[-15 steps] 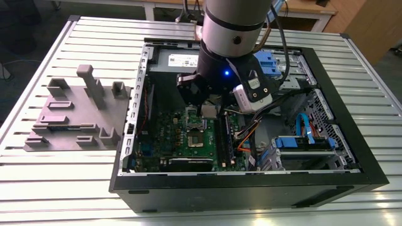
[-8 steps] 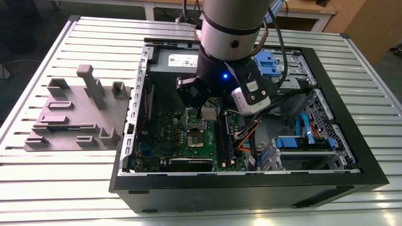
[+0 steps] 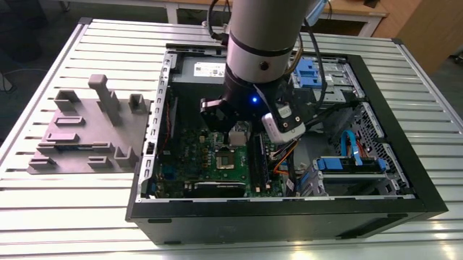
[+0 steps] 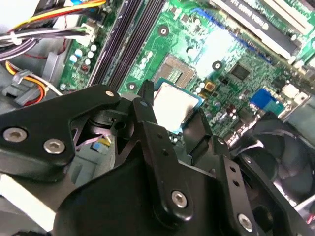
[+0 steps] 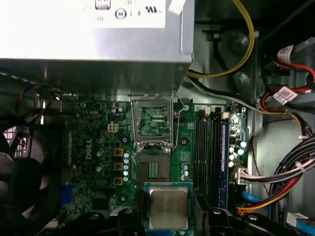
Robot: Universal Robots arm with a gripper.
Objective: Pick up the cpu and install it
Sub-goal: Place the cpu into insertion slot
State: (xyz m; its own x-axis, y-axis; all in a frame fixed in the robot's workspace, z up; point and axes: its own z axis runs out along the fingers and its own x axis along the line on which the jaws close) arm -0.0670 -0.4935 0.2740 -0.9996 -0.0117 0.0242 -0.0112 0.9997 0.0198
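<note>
Black tool [image 4: 173, 109] closed on opposite edges of the small flat square silver-topped cpu [image 5: 168, 207], held above the green motherboard [image 5: 98, 147], just beside the empty open socket [image 5: 153, 169]; all inside a black computer case [image 3: 289, 222] on the slatted metal table [image 3: 72, 211]

cpu [image 4: 174, 105] corner behind fingers [image 4: 147, 115], fan [image 4: 288, 147] cut off

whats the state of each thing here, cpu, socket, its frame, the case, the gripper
cpu: held in the gripper, not in the socket
gripper: shut on the cpu
socket: empty
socket frame: flipped open
computer case: lying on its side, open on top
</note>
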